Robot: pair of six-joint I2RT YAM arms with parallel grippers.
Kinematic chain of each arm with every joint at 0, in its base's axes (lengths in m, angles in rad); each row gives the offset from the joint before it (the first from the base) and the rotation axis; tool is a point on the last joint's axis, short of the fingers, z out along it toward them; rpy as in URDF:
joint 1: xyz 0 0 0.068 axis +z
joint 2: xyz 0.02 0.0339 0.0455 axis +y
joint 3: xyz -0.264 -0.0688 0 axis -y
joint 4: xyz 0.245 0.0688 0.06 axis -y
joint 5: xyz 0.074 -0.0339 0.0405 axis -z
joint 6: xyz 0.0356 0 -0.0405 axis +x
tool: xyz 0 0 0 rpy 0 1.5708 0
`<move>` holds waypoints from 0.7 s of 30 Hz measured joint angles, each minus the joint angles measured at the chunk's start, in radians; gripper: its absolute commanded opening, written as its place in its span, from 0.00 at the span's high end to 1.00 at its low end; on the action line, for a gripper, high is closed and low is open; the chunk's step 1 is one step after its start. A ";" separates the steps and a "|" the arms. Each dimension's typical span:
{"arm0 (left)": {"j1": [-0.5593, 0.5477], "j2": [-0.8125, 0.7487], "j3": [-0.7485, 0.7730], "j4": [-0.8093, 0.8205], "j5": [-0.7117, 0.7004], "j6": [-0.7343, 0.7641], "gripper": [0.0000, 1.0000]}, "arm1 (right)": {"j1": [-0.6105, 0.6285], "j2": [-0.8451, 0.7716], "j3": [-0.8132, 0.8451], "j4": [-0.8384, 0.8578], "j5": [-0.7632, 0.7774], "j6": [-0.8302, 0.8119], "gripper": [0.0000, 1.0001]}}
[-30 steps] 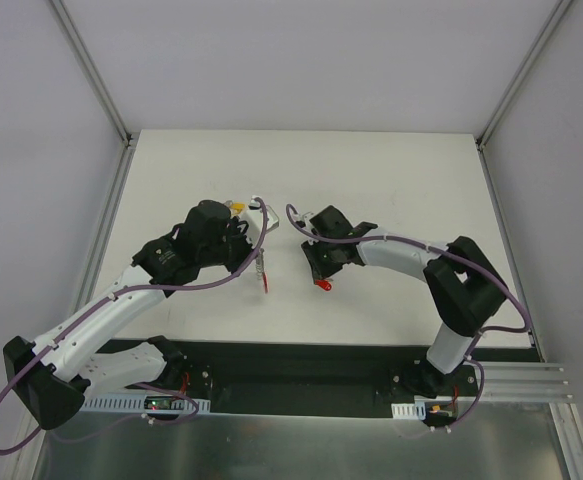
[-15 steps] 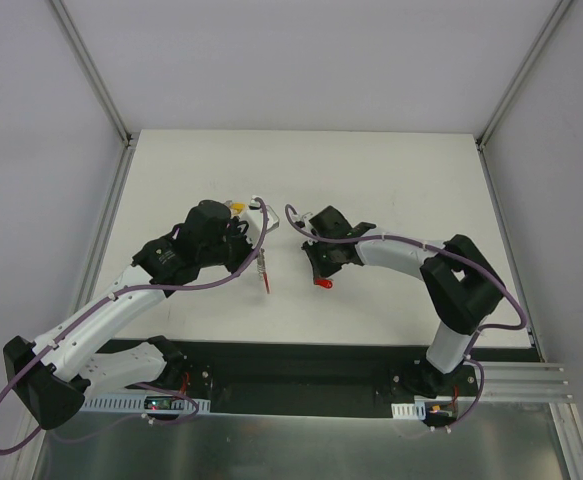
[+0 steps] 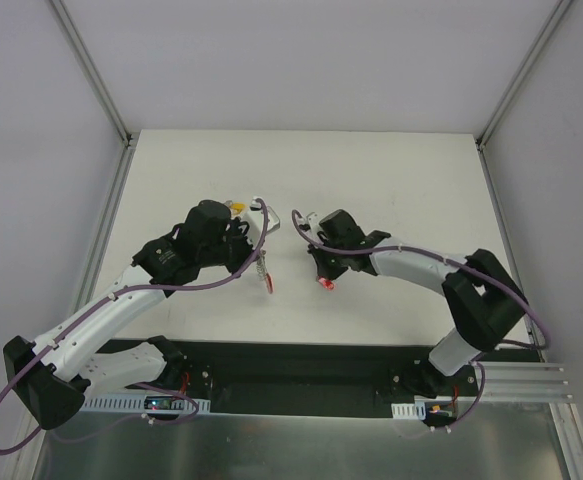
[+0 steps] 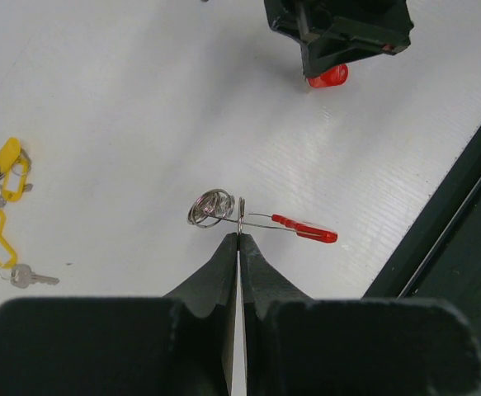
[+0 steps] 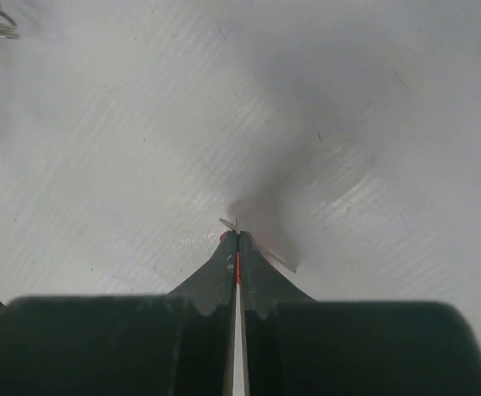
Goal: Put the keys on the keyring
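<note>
The keyring [image 4: 306,230] shows edge-on in the left wrist view, with a silvery coil on the left and a red plastic part on the right. My left gripper [image 4: 238,237] is shut on its metal and holds it above the table; the top view also shows this gripper [image 3: 262,258] and the keyring [image 3: 265,278]. My right gripper [image 3: 323,276] is shut on a red-tagged key [image 3: 324,286] to the right of the keyring and apart from it. In the right wrist view a red sliver [image 5: 238,264] shows between the shut fingers, and a metal tip pokes out at the right gripper [image 5: 237,235].
Several keys with yellow tags [image 4: 1,177] lie on the white table left of the keyring, and they also show in the top view [image 3: 236,208] behind the left gripper. The black base rail [image 3: 301,365] runs along the near edge.
My right arm has shifted a little to the right, and its gripper has shut on the red-tagged key. The left arm has hardly moved, but the keyring has swung a little to the right.
</note>
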State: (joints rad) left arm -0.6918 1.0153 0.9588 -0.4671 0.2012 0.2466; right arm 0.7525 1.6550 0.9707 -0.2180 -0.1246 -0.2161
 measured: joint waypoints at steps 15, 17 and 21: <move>-0.002 0.055 0.000 0.002 0.229 0.018 1.00 | 0.085 -0.556 -0.261 0.233 -0.002 -0.279 0.99; -0.005 0.074 0.000 0.002 0.261 0.019 1.00 | 0.122 -0.592 -0.270 0.249 -0.003 -0.309 0.99; -0.045 0.093 0.000 0.002 0.298 0.023 1.00 | 0.192 -0.644 -0.285 0.270 -0.004 -0.352 0.99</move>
State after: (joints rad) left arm -0.7364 1.1084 0.9588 -0.4652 0.4988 0.2691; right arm 0.9443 1.0115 0.6857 0.0521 -0.1284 -0.5686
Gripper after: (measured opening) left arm 0.005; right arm 0.018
